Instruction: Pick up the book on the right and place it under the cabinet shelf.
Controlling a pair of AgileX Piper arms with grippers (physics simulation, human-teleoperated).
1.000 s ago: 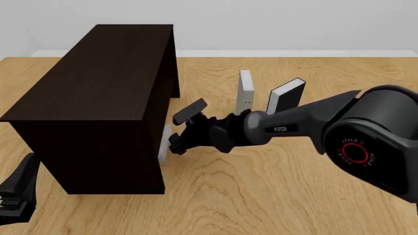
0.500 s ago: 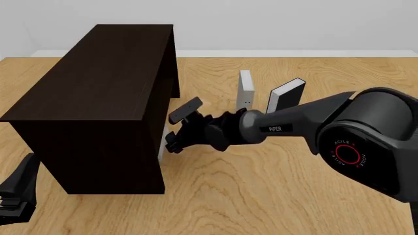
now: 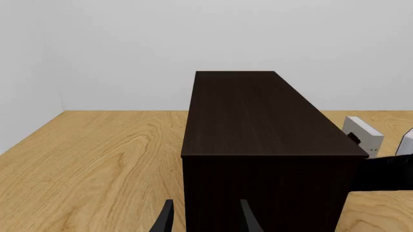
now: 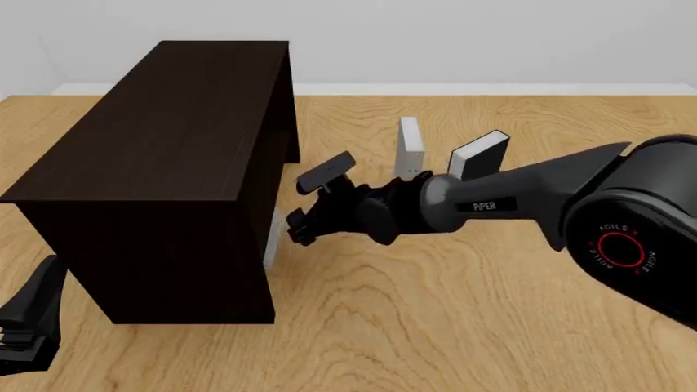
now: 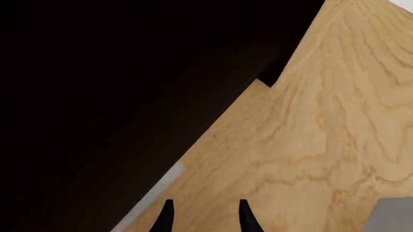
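The right arm (image 4: 512,200) reaches leftward at centre frame, jaws apart and empty beside the cabinet (image 4: 163,163). The book (image 4: 273,241) stands under its edge. The left gripper (image 4: 28,318), lower left, has parted jaws too.

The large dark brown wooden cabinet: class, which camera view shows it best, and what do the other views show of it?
The front view shows the large dark brown wooden cabinet best: long top, near end and open right side. The left wrist view shows only its top and one end panel. The right wrist view shows just a dark mass from close range.
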